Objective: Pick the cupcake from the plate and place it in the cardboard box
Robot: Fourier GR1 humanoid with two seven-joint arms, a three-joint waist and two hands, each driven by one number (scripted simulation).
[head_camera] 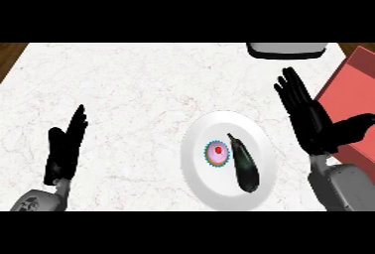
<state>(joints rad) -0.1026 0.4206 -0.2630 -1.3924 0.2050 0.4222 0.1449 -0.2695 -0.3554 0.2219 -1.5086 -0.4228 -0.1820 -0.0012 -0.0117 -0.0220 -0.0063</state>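
While the cupcake (217, 154) is sitting on the plate (219, 191) beside a dark eggplant (246, 165), your right hand (307, 119) is hovering just right of the plate, fingers straight; left hand (64, 149) is resting open, well left.

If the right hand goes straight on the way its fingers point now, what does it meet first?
The right hand points up-left, toward the grey object at the counter's far edge. Only bare counter shows before it, so that object probably comes first, though height is unclear.
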